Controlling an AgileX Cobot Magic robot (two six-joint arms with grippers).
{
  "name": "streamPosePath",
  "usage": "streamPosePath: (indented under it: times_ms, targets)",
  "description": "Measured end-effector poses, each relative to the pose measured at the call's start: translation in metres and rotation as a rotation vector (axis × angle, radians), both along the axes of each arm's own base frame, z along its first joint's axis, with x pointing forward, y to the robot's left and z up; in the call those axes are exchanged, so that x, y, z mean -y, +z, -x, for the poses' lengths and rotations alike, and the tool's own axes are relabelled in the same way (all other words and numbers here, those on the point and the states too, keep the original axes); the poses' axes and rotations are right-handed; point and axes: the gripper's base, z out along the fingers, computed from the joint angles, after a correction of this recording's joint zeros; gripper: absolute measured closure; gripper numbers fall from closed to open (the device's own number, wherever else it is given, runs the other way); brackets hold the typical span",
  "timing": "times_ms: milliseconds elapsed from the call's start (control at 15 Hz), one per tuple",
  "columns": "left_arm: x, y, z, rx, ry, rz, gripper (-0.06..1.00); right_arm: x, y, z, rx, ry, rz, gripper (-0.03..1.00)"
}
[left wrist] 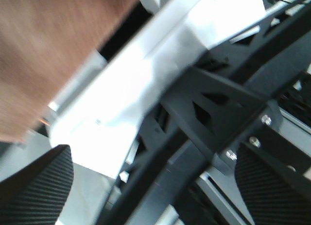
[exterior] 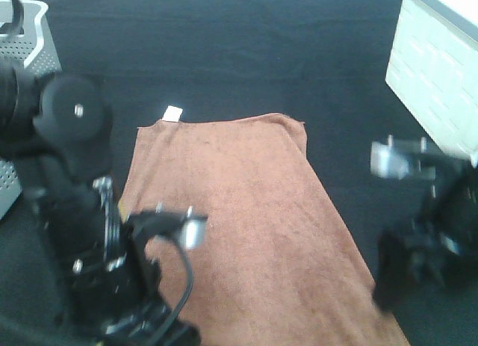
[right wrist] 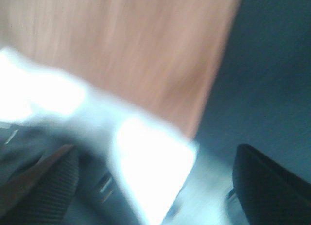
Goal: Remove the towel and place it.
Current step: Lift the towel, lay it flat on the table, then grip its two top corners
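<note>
– Since the towel (exterior: 239, 226) lies spread flat on the black-clothed surface (exterior: 224, 47), I'd call the step in hand the let-go and retreat. Agree?

– Agree. It's mid-surface, with the white tag (exterior: 172, 113) at the far corner on the left arm's side. It sits apart from the grey basket (exterior: 33, 54). I can't see wrinkles, but the near end runs out of the high view.

– Grippers?

– The left gripper (left wrist: 153, 186) has its pads spread wide with nothing between them. Brown cloth shows only off to one side of that view. The right gripper (right wrist: 158, 191) is also spread wide and empty, with the towel's long edge ahead of it. That view is badly smeared, so I can't say whether a pad brushes the cloth.

– How do we finish clean?

– Go up first, then back. Terry loops catch on ribbed pads, and a sideways pull would drag a corner and fold it. Keep both grippers wide until they're clear of the cloth, and move both arms at the same pace so neither side gets tugged.

– Risk?

– Mainly a snag on the right-hand edge. The near corners need checking too, since they're outside the high view.
</note>
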Motion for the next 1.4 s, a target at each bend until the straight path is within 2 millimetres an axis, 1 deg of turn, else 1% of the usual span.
streamPosePath:
  times_ms: [133,200,333,400,467,600,733,800,867,1000,1067,1200,1267,1333,1400]
  targets:
    - [-0.004,0.017,-0.03,0.116,0.026,-0.013,0.1,-0.001,0.028,-0.037,0.16,0.0,0.046,0.18]
    - [-0.01,0.025,-0.049,0.173,0.06,-0.013,0.1,0.0,0.039,-0.056,0.201,-0.014,0.045,0.18]
    - [-0.024,0.04,-0.089,0.282,0.165,0.015,0.1,0.011,0.051,-0.094,0.234,-0.09,0.015,0.18]
    - [-0.031,0.042,-0.108,0.336,0.214,0.023,0.1,0.019,0.054,-0.112,0.23,-0.117,-0.014,0.17]
    - [-0.04,0.041,-0.128,0.377,0.267,0.025,0.1,0.024,0.052,-0.126,0.208,-0.132,-0.051,0.16]
    - [-0.06,0.031,-0.164,0.414,0.383,0.014,0.1,0.028,0.041,-0.152,0.181,-0.156,-0.108,0.15]
    - [-0.08,0.023,-0.199,0.451,0.467,0.008,0.1,0.029,0.035,-0.164,0.214,-0.178,-0.115,0.15]
    - [-0.087,0.019,-0.212,0.457,0.491,0.005,0.1,0.028,0.034,-0.167,0.246,-0.191,-0.127,0.15]
    - [-0.092,0.014,-0.225,0.46,0.508,0.002,0.1,0.027,0.035,-0.173,0.291,-0.176,-0.141,0.15]
    - [-0.101,0.007,-0.243,0.456,0.532,-0.002,0.1,0.023,0.027,-0.188,0.297,-0.108,-0.172,0.15]
    - [-0.107,0.0,-0.25,0.447,0.545,-0.01,0.1,0.021,0.016,-0.198,0.268,-0.095,-0.19,0.15]
    - [-0.127,-0.012,-0.262,0.428,0.605,-0.009,0.1,0.018,-0.002,-0.219,0.242,-0.086,-0.203,0.15]
    - [-0.135,-0.018,-0.267,0.422,0.624,-0.002,0.1,0.017,-0.009,-0.228,0.245,-0.088,-0.206,0.15]
    - [-0.135,-0.018,-0.267,0.422,0.624,-0.002,0.1,0.017,-0.009,-0.228,0.245,-0.088,-0.206,0.15]
    - [-0.139,-0.025,-0.271,0.42,0.632,0.011,0.1,0.016,-0.012,-0.238,0.262,-0.089,-0.209,0.15]
